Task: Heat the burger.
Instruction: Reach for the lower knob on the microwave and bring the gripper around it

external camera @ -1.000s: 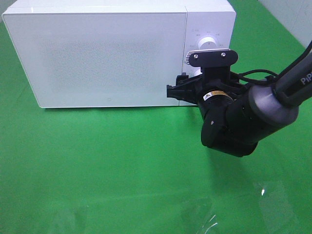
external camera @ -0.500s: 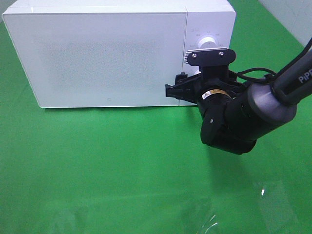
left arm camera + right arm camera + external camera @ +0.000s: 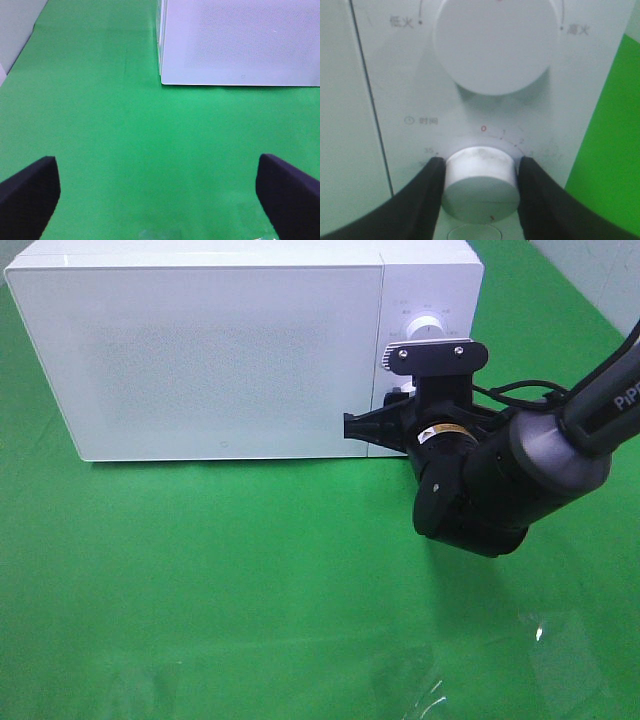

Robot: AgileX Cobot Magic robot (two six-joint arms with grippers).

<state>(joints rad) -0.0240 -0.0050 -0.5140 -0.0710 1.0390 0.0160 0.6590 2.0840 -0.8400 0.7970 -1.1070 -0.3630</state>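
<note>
Well, nearest to me the left gripper (image 3: 159,197) hangs over the bare green cloth (image 3: 125,140), fingers spread wide and holding nothing. It looks parked, and I judge it has no part in this step.

Further in, the right gripper (image 3: 481,164) has its two fingers pressed against either side of the timer knob (image 3: 480,185), so I count that as a grip on the knob. The power knob (image 3: 495,45) above it is untouched.

Behind that, the microwave (image 3: 240,350) sits with its door (image 3: 220,360) shut flush. I can't see the burger anywhere. It isn't on the cloth, so my guess is that it's inside, but the frosted door hides whatever is there.

By my reckoning loading and closing are done. What's left is turning the timer off zero. I can't tell from here whether the knob has rotated at all.
</note>
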